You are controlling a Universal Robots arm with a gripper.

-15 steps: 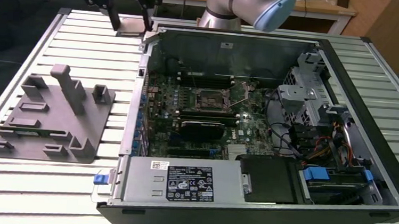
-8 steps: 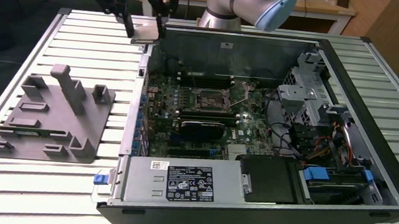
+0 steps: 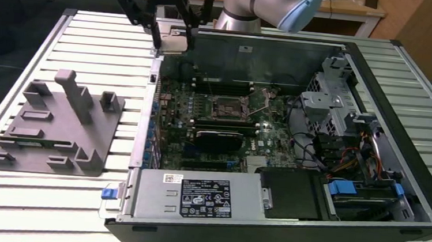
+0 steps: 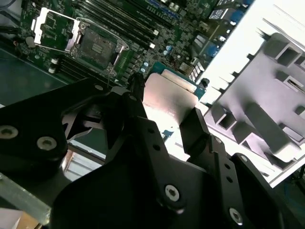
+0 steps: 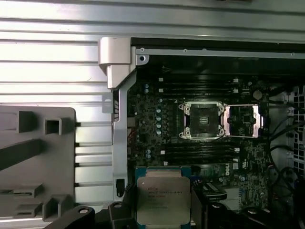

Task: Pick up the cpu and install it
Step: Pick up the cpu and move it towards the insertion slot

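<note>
First wrist view shows me one small flat square silver-topped cpu [image 5: 163, 193], clamped by opposite edges in my black gripper [image 5: 162, 212]. It hangs over the open computer case's [image 5: 121, 124] rim, apart from the single open black socket [image 5: 201, 120]. I judge it light, stiff and slick, with a fragile underside, so I hold it by the edges only.

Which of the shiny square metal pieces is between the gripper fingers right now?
The cpu, clamped in the gripper. The other silver square, the hinged plate, lies flipped open beside the socket.
</note>
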